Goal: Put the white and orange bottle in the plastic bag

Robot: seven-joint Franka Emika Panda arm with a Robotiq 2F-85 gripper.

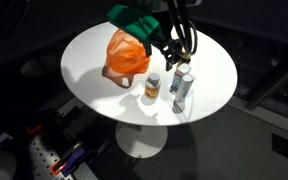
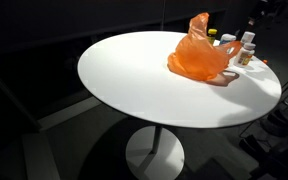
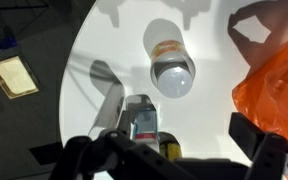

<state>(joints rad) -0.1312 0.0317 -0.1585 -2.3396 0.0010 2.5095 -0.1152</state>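
Observation:
The white and orange bottle (image 1: 152, 87) stands upright on the round white table (image 1: 94, 60), in front of the orange plastic bag (image 1: 125, 55). In the wrist view the bottle (image 3: 169, 55) is seen from above, with the bag (image 3: 276, 80) to its right. My gripper (image 1: 176, 50) hangs open and empty above the table, behind the bottles and beside the bag. Its dark fingers frame the bottom of the wrist view (image 3: 166, 148). The bottle (image 2: 246, 50) and the bag (image 2: 196, 55) also show in an exterior view.
A silver and white bottle (image 1: 181, 85) stands next to the target bottle and lies under my gripper in the wrist view (image 3: 139, 120), beside a dark yellow-labelled bottle (image 3: 169, 152). A green part of my arm hangs above the table's back. The table edge (image 3: 69, 90) is near.

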